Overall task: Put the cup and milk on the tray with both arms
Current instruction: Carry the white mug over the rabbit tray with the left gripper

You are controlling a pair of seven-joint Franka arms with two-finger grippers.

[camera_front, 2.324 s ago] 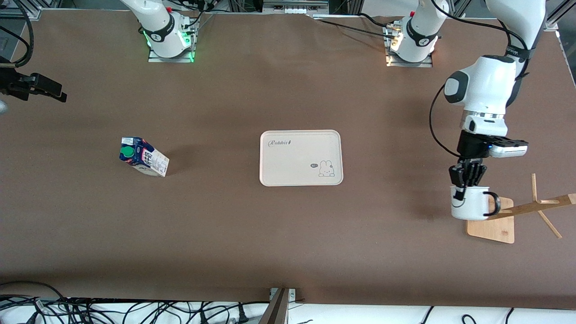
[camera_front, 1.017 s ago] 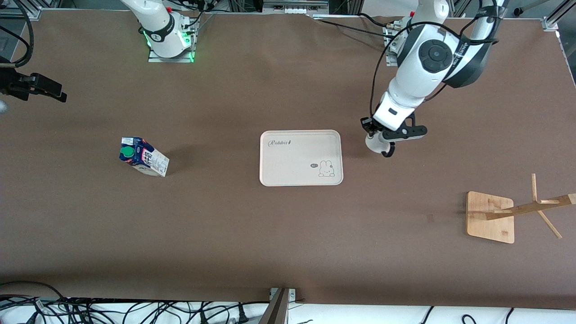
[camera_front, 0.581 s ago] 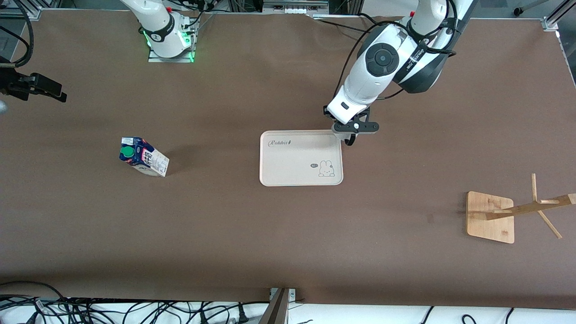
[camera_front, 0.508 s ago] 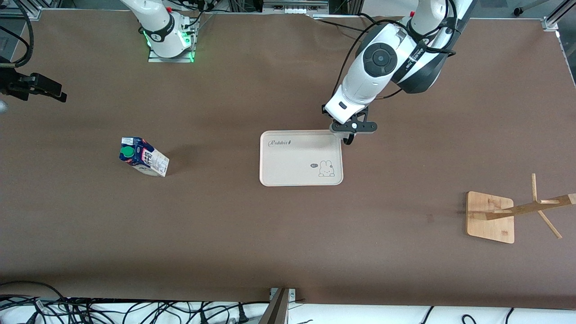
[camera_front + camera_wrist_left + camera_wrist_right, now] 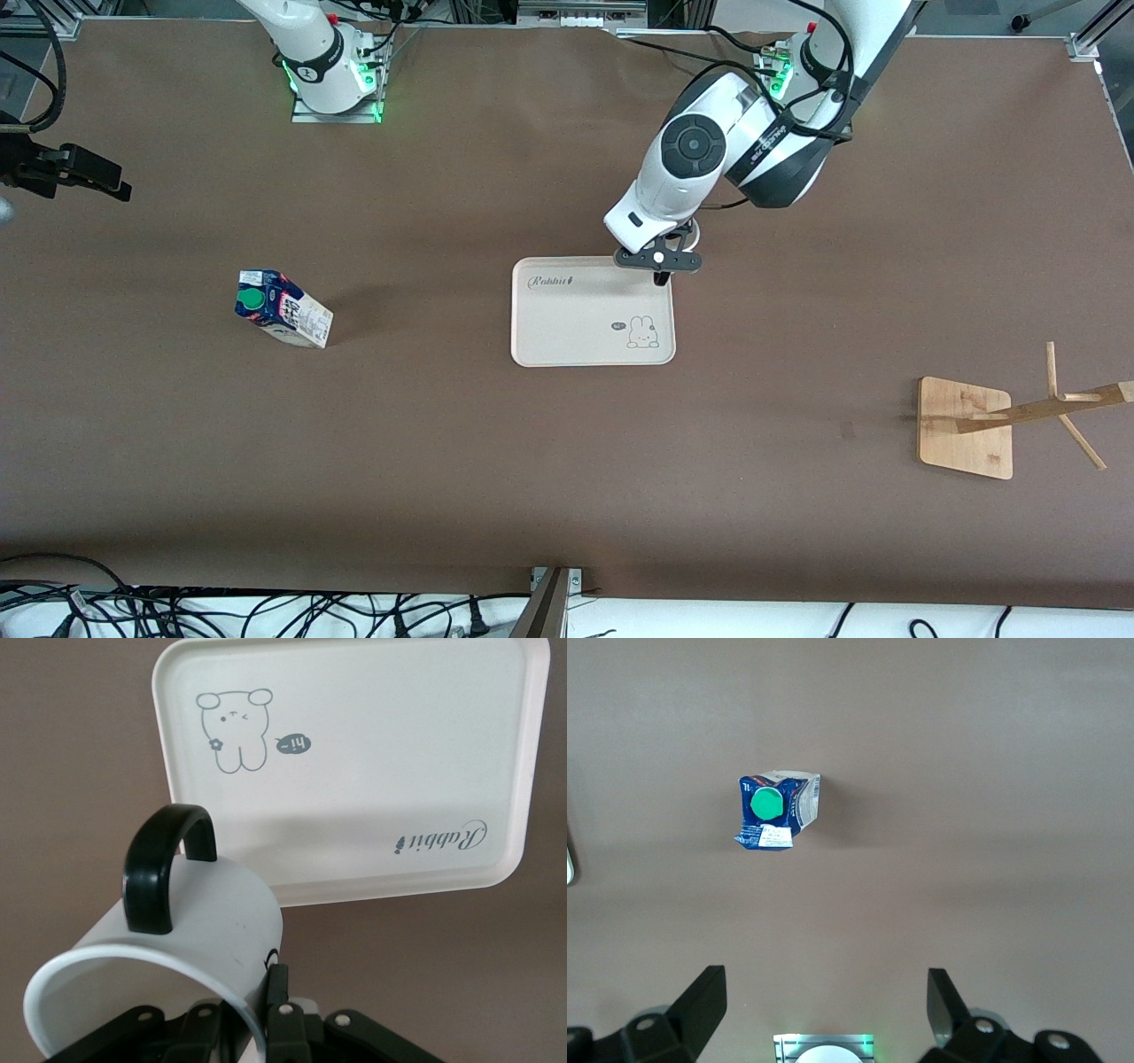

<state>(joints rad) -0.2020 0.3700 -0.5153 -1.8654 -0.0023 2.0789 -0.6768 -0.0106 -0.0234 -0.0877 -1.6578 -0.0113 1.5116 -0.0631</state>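
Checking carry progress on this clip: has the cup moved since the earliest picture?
Yes. The cup, shut in the left gripper, has gone from the wooden stand to over the tray corner toward the bases.

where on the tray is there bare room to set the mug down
The whole tray is bare between its Rabbit script and rabbit drawing. The left gripper, shut on the mug, is over the tray corner toward the left arm's base. The milk carton stands apart; the right gripper is open, high up and away from it.

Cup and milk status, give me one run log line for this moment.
left pincer: shut on cup, over tray edge | right pincer: open, waiting | milk: on table
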